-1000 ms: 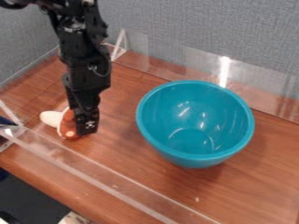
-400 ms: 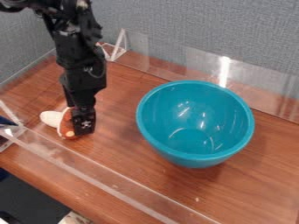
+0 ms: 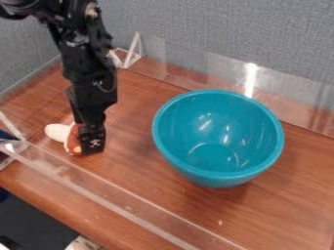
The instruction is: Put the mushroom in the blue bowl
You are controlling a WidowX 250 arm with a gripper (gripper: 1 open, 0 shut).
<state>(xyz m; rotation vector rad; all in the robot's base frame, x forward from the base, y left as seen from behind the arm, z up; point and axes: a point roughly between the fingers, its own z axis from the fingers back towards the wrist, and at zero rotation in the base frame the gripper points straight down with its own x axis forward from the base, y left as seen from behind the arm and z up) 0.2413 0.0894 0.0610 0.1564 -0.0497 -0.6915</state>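
Note:
The mushroom [image 3: 62, 135] lies on its side on the wooden table at the left, cream stem pointing left and orange-red cap mostly hidden behind the gripper. My black gripper [image 3: 88, 143] points straight down right over the cap, its fingertips low around it near the tabletop. Its jaws look open, though the gap between them is hard to make out from this side. The blue bowl [image 3: 218, 138] stands upright and empty to the right of the gripper, a short gap away.
The wooden table [image 3: 144, 200] is fenced by low clear plastic walls [image 3: 248, 78] at the back and along the front edge. A clear plastic brace [image 3: 128, 51] sits at the back behind the arm. Grey fabric wall behind.
The gripper has shifted slightly left and down over the mushroom's cap. The mushroom and bowl have not moved.

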